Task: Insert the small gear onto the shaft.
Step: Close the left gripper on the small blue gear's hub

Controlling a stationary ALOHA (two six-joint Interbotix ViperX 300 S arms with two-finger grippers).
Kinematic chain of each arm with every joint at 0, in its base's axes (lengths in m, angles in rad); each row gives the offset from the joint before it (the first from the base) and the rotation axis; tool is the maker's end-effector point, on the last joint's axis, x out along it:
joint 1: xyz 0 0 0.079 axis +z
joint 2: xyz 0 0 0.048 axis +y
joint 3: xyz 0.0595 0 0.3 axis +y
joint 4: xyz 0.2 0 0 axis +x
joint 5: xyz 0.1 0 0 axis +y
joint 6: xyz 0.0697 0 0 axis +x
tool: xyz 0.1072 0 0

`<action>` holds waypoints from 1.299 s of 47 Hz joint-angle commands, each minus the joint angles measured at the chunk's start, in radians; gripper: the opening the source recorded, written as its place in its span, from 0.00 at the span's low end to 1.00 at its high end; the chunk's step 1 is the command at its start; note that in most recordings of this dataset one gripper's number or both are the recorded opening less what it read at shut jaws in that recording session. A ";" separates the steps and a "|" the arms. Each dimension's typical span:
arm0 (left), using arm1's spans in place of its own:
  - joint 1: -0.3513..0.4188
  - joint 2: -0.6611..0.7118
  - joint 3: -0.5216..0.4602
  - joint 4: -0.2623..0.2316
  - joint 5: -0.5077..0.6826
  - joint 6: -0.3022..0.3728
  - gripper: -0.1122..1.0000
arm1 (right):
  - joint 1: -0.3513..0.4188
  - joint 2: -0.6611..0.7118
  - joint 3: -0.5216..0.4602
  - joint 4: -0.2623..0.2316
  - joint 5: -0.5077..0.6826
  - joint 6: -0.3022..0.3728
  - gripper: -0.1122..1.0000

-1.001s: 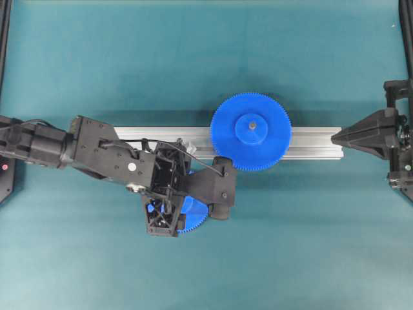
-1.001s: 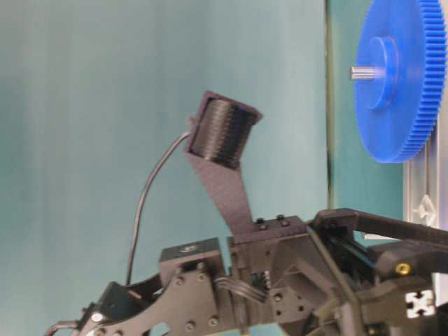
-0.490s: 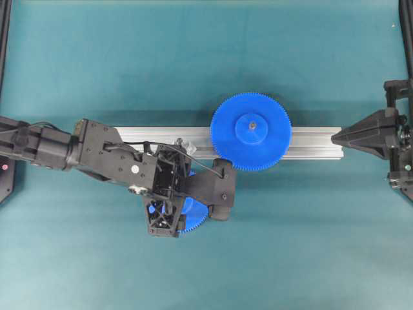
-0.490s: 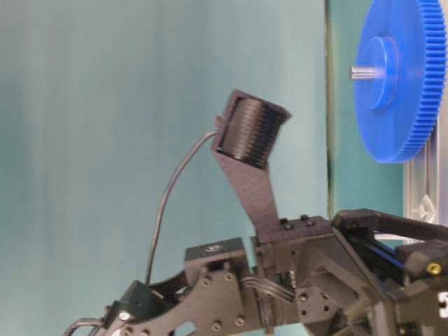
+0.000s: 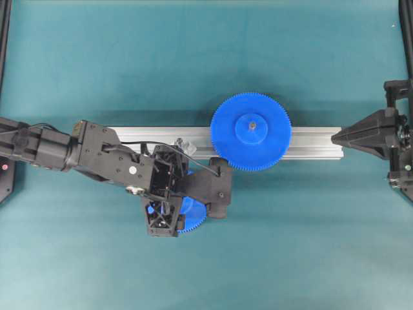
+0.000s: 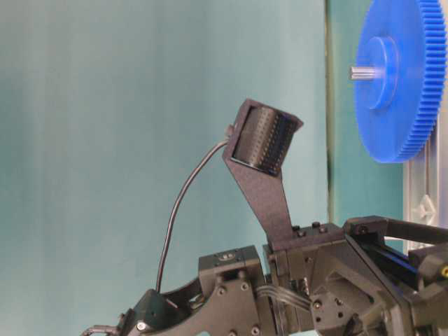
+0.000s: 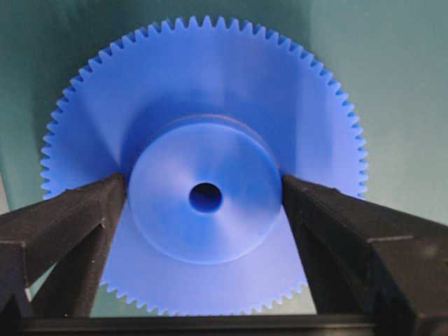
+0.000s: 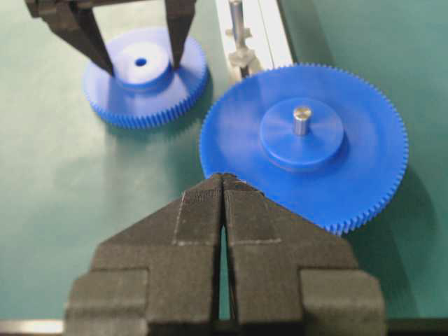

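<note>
1. The left gripper (image 7: 204, 199) stands spread wide, one finger (image 7: 70, 217) on each side of the small gear's (image 7: 203, 161) raised hub, not clamped.
2. Beyond those fingers, the shaft (image 8: 236, 21) stands on the rail (image 5: 310, 143).
3. Farther on, the right gripper (image 8: 223, 183) is pressed closed, empty, beside the large gear (image 8: 304, 143).

You have a teal table (image 5: 97, 58). On it the small gear (image 8: 143, 77) lies flat directly under your left gripper (image 7: 204, 199), and the ribbed rail (image 5: 310, 143) runs just beyond that gripper.
</note>
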 commanded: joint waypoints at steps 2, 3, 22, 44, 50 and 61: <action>-0.003 -0.015 -0.003 0.002 -0.014 -0.002 0.92 | -0.002 0.005 -0.009 0.002 -0.005 0.009 0.10; -0.005 -0.015 -0.002 0.002 -0.017 -0.002 0.92 | -0.002 0.005 -0.009 0.000 -0.005 0.009 0.10; -0.003 -0.012 0.009 0.002 -0.041 -0.003 0.92 | -0.002 0.006 -0.009 0.000 -0.005 0.009 0.10; -0.005 -0.012 0.006 0.002 -0.040 -0.012 0.92 | -0.002 0.005 -0.009 0.000 -0.006 0.009 0.10; -0.005 -0.012 0.009 0.002 -0.037 -0.023 0.87 | -0.002 0.003 -0.009 0.000 -0.006 0.009 0.10; -0.005 -0.014 0.020 0.002 -0.028 -0.041 0.73 | -0.002 -0.002 -0.009 0.002 -0.006 0.009 0.10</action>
